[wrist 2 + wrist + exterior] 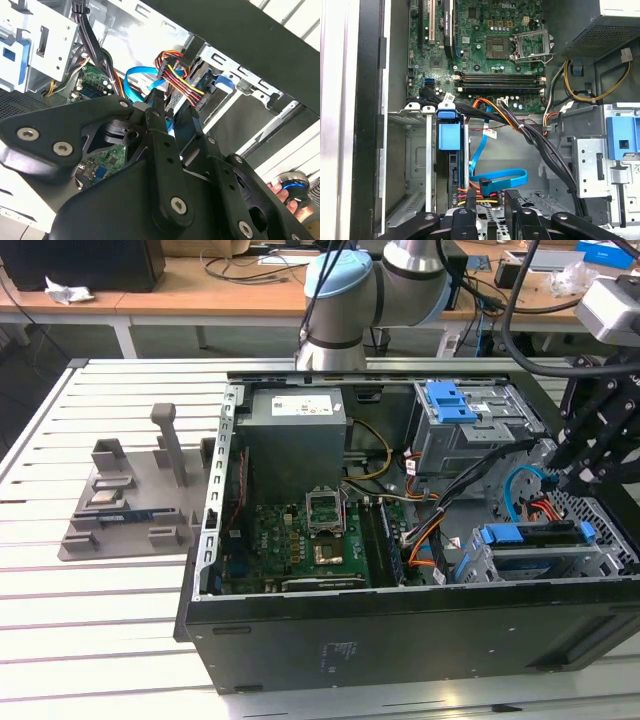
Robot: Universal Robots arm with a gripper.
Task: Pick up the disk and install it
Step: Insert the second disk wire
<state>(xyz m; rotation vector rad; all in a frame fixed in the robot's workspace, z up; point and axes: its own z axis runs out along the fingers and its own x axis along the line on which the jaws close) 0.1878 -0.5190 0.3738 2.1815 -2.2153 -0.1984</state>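
Open desktop computer case on a slatted table – seen across the exterior view from its left: the grey holder block, the motherboard, then the disk, sitting in the drive cage by the case's near wall with its blue rails running left to right. The gripper hangs just above and to the right of it, over the cable bundle. Its fingers stand slightly parted, gripping nothing.
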